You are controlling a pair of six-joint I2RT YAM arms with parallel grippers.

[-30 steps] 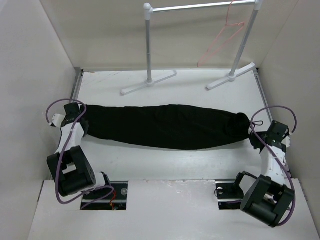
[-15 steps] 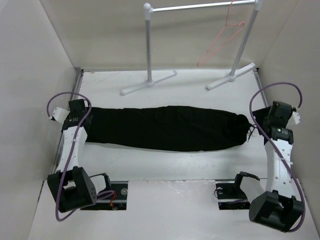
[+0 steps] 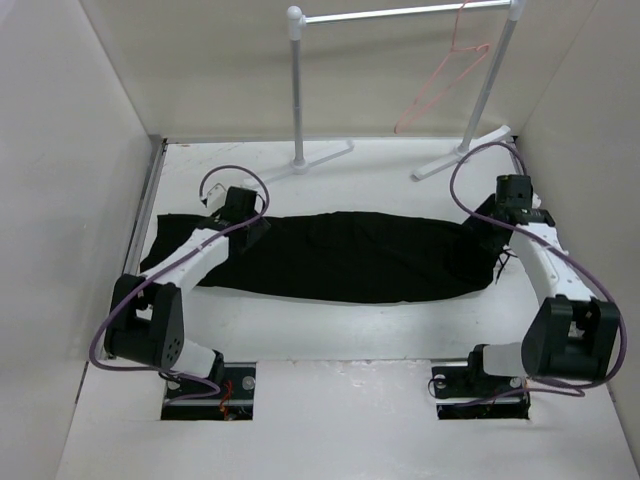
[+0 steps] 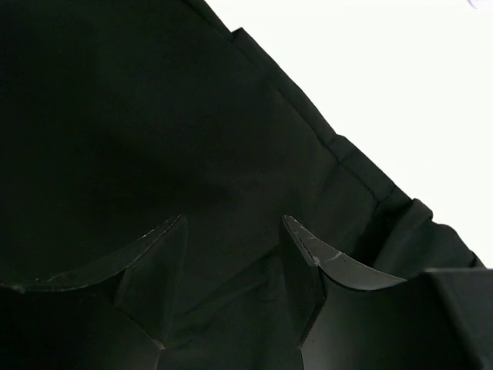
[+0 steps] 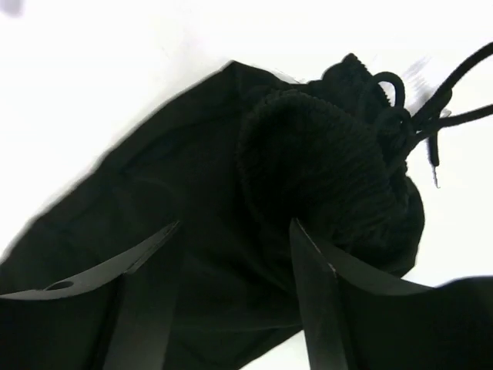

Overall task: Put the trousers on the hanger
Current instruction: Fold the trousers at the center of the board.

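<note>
Trousers (image 3: 350, 258) spread flat, beneath left gripper (image 4: 233, 220) and right gripper (image 5: 235, 223), both jaws released

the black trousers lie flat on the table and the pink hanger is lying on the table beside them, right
Not quite. The trousers do lie flat on the table, but the pink hanger is not on the table: it hangs from the white rack's rail behind them, as the top external view shows.
</note>
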